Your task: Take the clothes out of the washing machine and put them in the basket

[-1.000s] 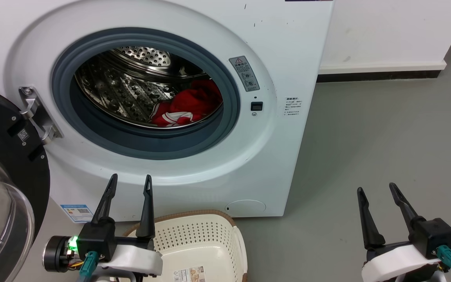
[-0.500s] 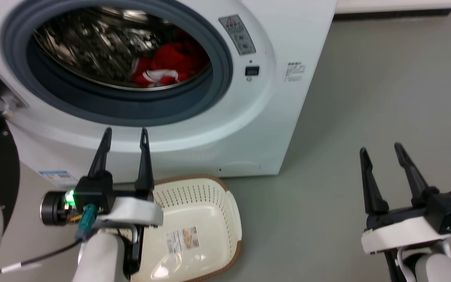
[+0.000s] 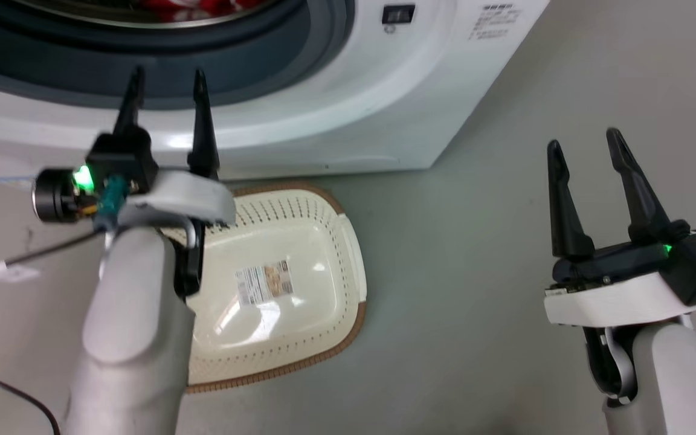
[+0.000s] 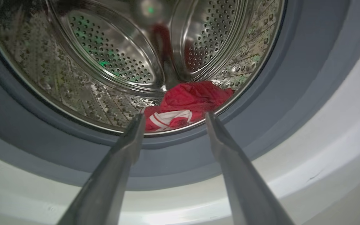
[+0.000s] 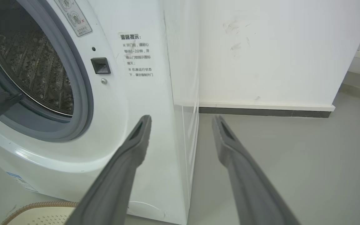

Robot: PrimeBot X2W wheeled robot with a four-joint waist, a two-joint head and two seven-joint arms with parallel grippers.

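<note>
Clothes (image 4: 192,97) lie in the drum (image 4: 111,56), beyond the left fingers (image 4: 124,153) (spread, empty).

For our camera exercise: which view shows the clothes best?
Left wrist view: the clothes lie in plain sight in the drum. Head view catches a red sliver at its top edge; right wrist view shows bare drum wall.

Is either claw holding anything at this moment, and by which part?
Nothing is held. The left claw and right claw are open and empty; the red clothes lie in the washing machine.
</note>
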